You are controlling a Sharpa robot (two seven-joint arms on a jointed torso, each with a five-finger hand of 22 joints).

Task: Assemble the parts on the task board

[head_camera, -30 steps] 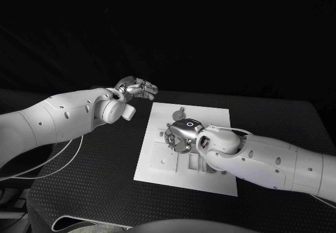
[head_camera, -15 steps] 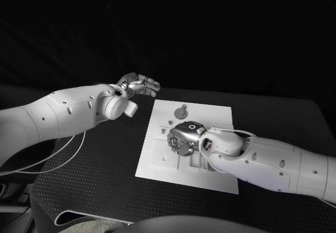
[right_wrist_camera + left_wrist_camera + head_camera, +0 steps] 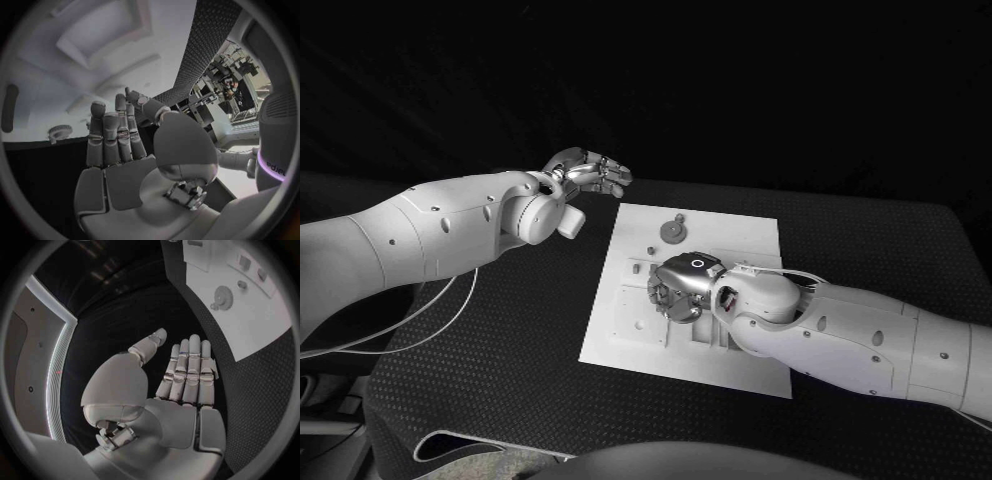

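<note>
White task board [image 3: 625, 330] is centred on the table, its gear-shaped part [image 3: 674, 231] lying at the far end; the right hand [image 3: 678, 285], fingers curled and most likely holding a small part, is held over mid-board, the left hand [image 3: 589, 173] empty beyond the far-left corner, so a release is judged next.

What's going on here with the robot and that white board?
The right hand hovers low over the middle of the white task board, fingers curled and most likely holding a small part. The left hand is raised off the board's far left corner, empty. A round gear-like part lies on the board's far end.
</note>
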